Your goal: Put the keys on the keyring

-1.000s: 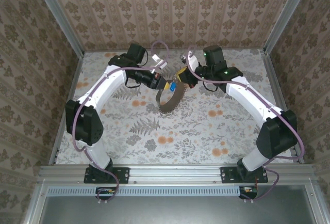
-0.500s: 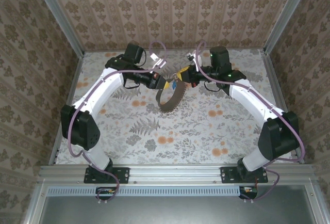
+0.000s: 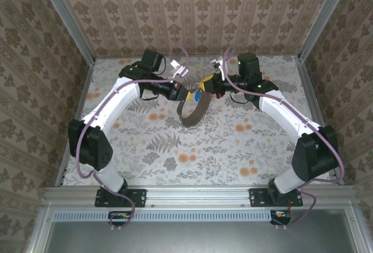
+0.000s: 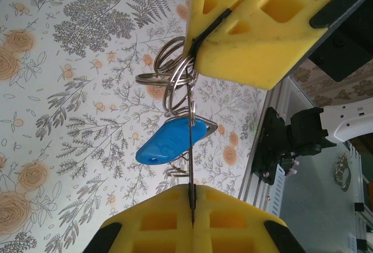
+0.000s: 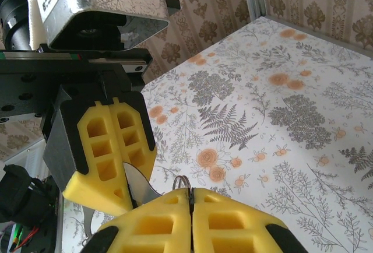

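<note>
Above the middle of the table my two grippers meet tip to tip. The keyring (image 3: 193,115), a brownish loop, hangs under them. My left gripper (image 3: 187,95) (image 4: 192,203) is shut on a thin silvery strip (image 5: 137,186), seen edge-on, which looks like part of that loop. My right gripper (image 3: 203,90) (image 5: 190,197) is shut on small wire rings (image 4: 172,81) (image 5: 184,181). The keys' blue plastic head (image 4: 172,140) (image 3: 197,97) dangles from them between the two pairs of yellow fingers (image 4: 262,31) (image 5: 111,142). How rings and strip interlink is hidden.
The floral tablecloth (image 3: 192,148) lies under everything, inside patterned walls with aluminium posts (image 3: 67,20). Purple cables (image 3: 178,52) arch over both wrists. The arm bases stand on the front rail (image 3: 192,197).
Over the last second the right wrist swung up and rightward and the left elbow shifted left. The fingertips stayed together over the loop, with the left grip unchanged and the right one slightly wider.
</note>
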